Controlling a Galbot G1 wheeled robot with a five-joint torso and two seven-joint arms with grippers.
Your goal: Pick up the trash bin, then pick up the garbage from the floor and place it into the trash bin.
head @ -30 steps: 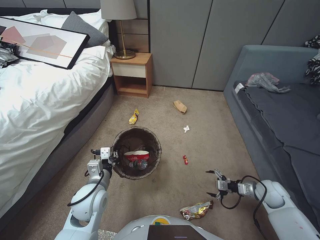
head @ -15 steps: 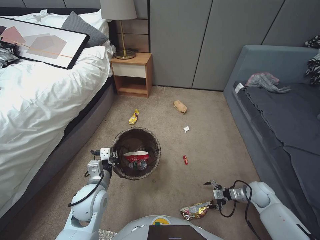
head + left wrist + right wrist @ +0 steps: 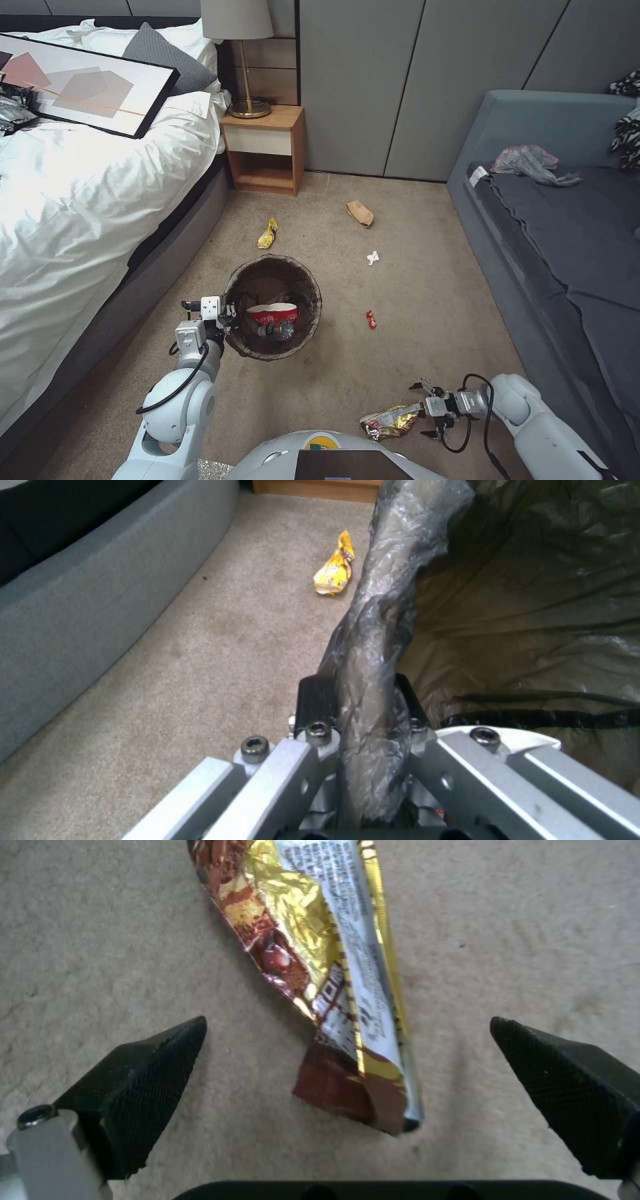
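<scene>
The right gripper (image 3: 420,409) sits low over the carpet (image 3: 400,313) with its jaws spread wide; the near end of the gold snack wrapper (image 3: 333,990) lies between the two black fingertips (image 3: 143,1075), touching neither, with bare carpet on both sides of it. The left gripper (image 3: 360,705) is clamped on the bag-covered rim of the trash bin (image 3: 240,283), at the bin's side nearest the bed (image 3: 80,200); whether the bin rests on the floor cannot be judged. Inside the bin lie a crushed red-and-white cup (image 3: 273,311) and a clear bottle (image 3: 280,329). Open carpet runs between the bed and the grey sofa (image 3: 567,240); scattered on it, well apart, are a yellow wrapper (image 3: 268,234), a tan paper piece (image 3: 360,213), a white wad (image 3: 373,257) and a small red piece (image 3: 371,319). A wooden nightstand (image 3: 265,150) with a lamp (image 3: 241,53) stands against the panelled wall (image 3: 373,80).
</scene>
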